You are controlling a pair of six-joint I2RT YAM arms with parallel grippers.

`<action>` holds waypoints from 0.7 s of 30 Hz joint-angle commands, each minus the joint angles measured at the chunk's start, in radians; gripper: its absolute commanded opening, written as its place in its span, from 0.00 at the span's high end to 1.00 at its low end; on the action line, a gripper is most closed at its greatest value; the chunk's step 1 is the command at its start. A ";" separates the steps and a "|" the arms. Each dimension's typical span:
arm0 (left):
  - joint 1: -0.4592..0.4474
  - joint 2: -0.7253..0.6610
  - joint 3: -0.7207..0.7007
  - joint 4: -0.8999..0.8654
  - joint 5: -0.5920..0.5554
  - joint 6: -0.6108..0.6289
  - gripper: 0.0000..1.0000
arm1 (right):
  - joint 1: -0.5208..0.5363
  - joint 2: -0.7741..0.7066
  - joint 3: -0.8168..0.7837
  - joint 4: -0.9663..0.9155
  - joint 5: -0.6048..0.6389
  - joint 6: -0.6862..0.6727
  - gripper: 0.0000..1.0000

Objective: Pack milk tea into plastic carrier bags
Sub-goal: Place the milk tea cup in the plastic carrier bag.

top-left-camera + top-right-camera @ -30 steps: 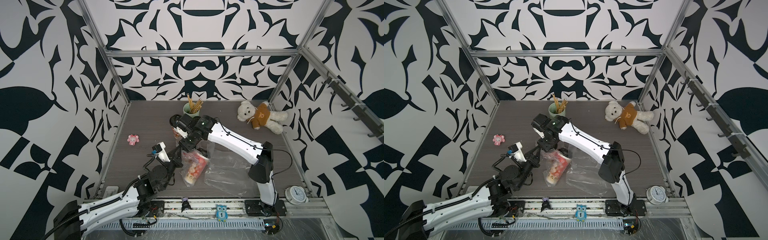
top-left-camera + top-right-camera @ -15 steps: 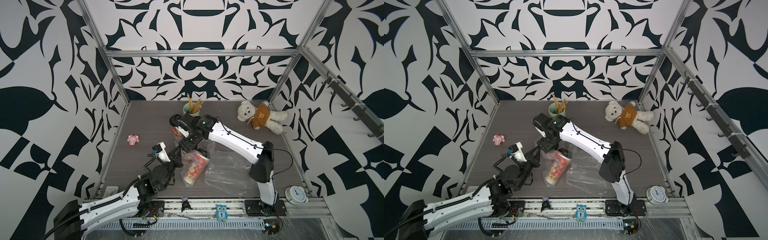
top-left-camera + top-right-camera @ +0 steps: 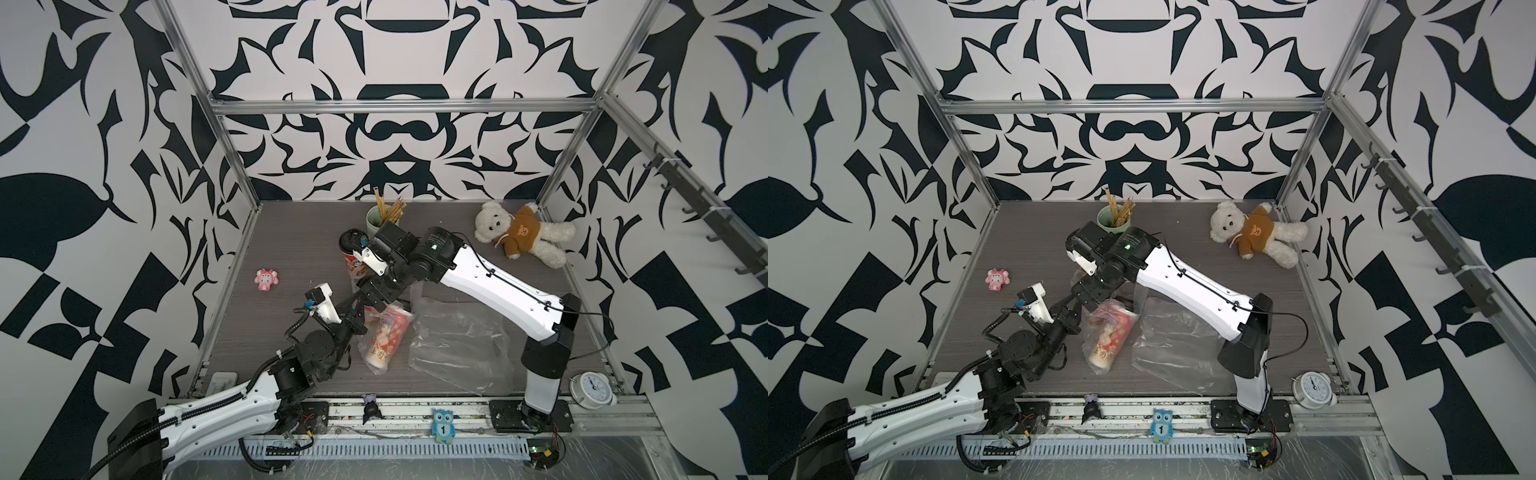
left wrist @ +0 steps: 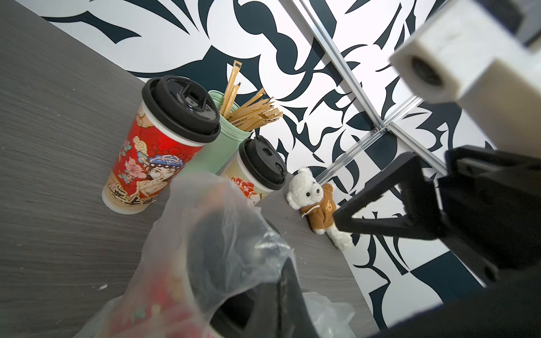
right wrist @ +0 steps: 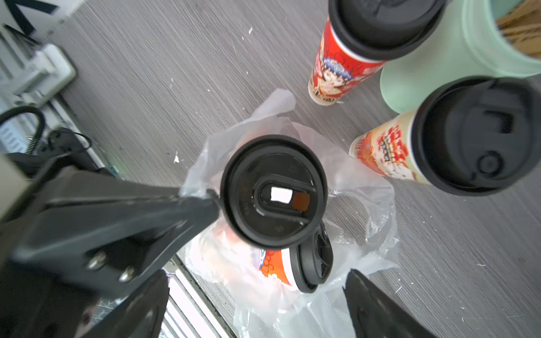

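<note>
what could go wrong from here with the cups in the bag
The upper cup in the bag sits over a second cup lying sideways, and the right gripper is open, so it may tip. Only the left gripper pinches the thin rim; plastic could slip. The cream cup nearby could get knocked.

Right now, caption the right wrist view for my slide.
Open right gripper above a lidded milk tea cup in a clear bag whose edge the shut left gripper pinches.

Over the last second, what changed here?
The right gripper opened its jaws wide, apparently letting go of the cup in the bag. The left gripper still pinches the bag's rim; the red cup, cream cup and spare bag stayed put.
</note>
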 commanded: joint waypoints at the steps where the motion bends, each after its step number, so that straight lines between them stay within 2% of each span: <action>1: -0.003 -0.002 0.028 0.036 0.003 0.002 1.00 | -0.040 -0.075 -0.061 0.025 0.001 0.018 0.03; 7: -0.003 -0.002 0.029 0.033 0.005 0.002 1.00 | -0.243 -0.208 -0.313 0.174 -0.133 0.073 0.18; 10: -0.002 -0.003 0.030 0.033 0.006 0.002 1.00 | -0.350 -0.247 -0.434 0.255 -0.216 0.088 0.22; 15: -0.003 -0.006 0.034 0.022 0.008 0.002 1.00 | -0.479 -0.231 -0.553 0.371 -0.369 0.118 0.19; 21: -0.003 -0.017 0.038 0.004 0.009 -0.001 1.00 | -0.542 -0.191 -0.608 0.515 -0.512 0.167 0.16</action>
